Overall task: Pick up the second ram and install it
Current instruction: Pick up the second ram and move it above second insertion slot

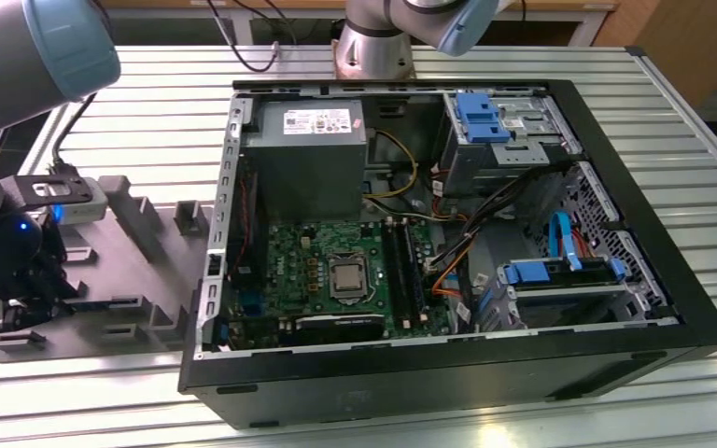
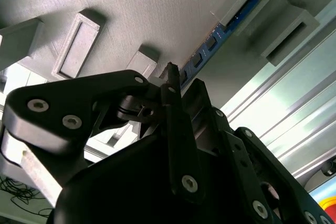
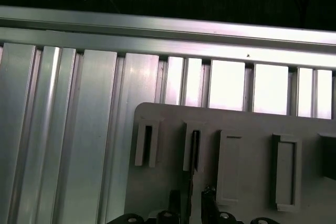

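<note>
Claw (image 3: 191, 206): narrow, jaws a little apart, one on each side of the memory stick, neither plainly touching it. Set low over the grey tray (image 3: 252, 124), probably for a grip across the stick's flat faces.
Memory stick (image 2: 231, 19): on edge in a tray slot, kept upright by the slot walls. Long axis level, along the slot, running out past both sides of the claw, with its middle part between the jaws.
Bench (image 3: 79, 129): ribbed metal, under the tray.
Open computer case (image 1: 458, 233): well apart from the claw.
</note>
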Available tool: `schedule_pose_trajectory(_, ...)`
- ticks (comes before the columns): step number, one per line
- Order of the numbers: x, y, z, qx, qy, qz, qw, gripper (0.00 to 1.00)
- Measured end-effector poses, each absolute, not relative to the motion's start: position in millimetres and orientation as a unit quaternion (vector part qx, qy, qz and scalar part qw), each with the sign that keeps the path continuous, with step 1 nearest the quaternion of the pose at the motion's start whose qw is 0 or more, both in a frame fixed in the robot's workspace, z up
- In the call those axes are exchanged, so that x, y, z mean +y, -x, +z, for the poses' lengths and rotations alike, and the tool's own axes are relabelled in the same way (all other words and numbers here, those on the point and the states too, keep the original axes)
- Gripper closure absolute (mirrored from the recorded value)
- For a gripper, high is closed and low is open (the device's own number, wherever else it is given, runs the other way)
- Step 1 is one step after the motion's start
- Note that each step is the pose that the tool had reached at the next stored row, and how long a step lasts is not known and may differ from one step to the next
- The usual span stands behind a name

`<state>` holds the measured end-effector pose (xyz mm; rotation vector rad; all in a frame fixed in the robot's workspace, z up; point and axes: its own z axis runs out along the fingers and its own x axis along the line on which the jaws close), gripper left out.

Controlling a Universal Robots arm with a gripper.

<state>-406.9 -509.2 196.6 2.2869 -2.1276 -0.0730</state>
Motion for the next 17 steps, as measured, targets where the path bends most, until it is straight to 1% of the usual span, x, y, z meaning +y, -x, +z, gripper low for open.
schedule_pose_trajectory(4,-509.2,406.9,196.6,-0.681,-0.732,-0.023,0.009,0.72)
schedule_pose_trajectory(5,-509.2,406.9,196.6,-0.681,-0.732,-0.023,0.009,0.79)
schedule_pose_trajectory(17,-509.2,406.9,198.3,-0.681,-0.732,-0.023,0.009,0.79)
